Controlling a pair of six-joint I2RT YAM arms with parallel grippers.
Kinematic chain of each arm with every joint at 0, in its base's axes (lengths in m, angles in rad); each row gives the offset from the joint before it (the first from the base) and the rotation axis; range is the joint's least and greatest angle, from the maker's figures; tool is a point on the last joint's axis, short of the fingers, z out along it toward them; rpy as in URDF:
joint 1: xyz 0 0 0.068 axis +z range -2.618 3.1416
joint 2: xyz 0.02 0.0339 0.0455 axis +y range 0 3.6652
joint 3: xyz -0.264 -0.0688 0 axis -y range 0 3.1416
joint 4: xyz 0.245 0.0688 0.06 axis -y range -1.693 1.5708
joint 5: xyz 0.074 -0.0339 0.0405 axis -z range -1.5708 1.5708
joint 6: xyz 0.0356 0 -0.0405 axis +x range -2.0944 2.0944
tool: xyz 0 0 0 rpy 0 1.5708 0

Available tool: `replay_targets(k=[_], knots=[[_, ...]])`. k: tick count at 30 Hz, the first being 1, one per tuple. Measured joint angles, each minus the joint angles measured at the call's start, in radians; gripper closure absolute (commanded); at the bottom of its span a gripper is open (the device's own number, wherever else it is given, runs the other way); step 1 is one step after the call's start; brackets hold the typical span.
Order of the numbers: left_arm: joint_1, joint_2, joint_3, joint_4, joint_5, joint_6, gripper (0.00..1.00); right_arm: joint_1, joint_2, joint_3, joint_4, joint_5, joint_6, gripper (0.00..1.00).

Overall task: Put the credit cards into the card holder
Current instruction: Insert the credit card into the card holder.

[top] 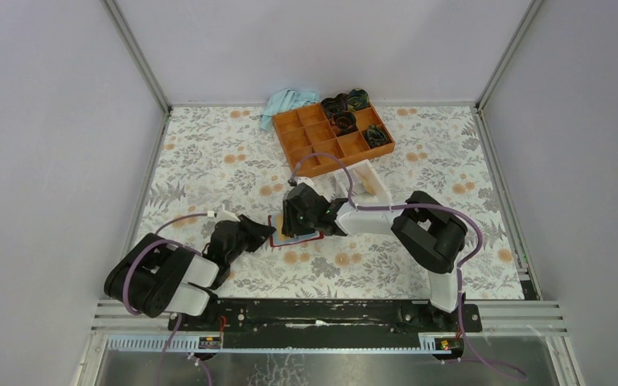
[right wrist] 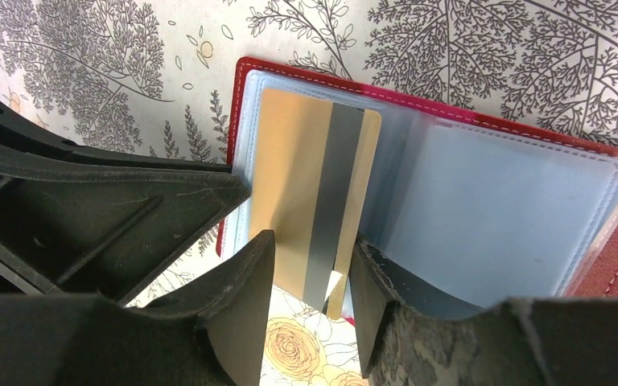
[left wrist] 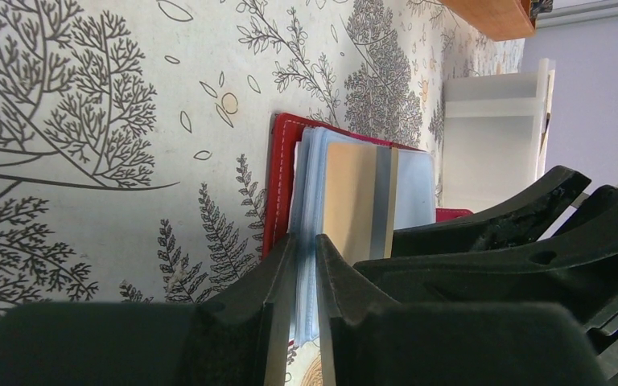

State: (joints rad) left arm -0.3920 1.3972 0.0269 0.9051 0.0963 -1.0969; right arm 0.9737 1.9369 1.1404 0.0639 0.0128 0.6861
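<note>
The dark-red card holder [top: 276, 239] lies open on the floral cloth between the two arms. My left gripper [left wrist: 306, 241] is shut on the edge of its light-blue clear sleeves [left wrist: 310, 185], with the red cover [left wrist: 278, 185] just to the left. A tan-gold credit card [right wrist: 310, 177] with a grey stripe lies over the left-hand sleeves of the card holder [right wrist: 245, 76], its lower end sticking out. My right gripper [right wrist: 314, 249] stands open astride that lower end, and the fingertips [right wrist: 261, 249] overlap the card's edges. The right-hand sleeves [right wrist: 507, 217] show no card.
An orange compartment tray [top: 299, 143] with dark coiled items stands at the back. A whitish clear box [top: 372, 183] lies just behind the right arm and also shows as the box [left wrist: 491, 145] in the left wrist view. A light-blue cloth [top: 286, 103] lies at the back wall.
</note>
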Motion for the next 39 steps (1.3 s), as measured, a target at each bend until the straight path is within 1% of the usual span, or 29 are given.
replay_targets(k=[6, 19, 27, 39], knots=[[0.000, 0.019, -0.011, 0.042, -0.003, -0.010, 0.79, 0.013, 0.006, 0.022, -0.029, 0.021, -0.043, 0.50], [-0.011, -0.038, -0.011, -0.027, -0.011, -0.009, 0.78, 0.027, 0.009, 0.043, -0.056, 0.029, -0.102, 0.46], [-0.028, -0.046, -0.011, -0.038, -0.011, -0.009, 0.78, 0.036, 0.014, 0.084, -0.143, 0.024, -0.157, 0.44], [-0.035, -0.140, -0.010, -0.153, -0.021, -0.006, 0.78, 0.055, 0.005, 0.090, -0.186, 0.066, -0.198, 0.40]])
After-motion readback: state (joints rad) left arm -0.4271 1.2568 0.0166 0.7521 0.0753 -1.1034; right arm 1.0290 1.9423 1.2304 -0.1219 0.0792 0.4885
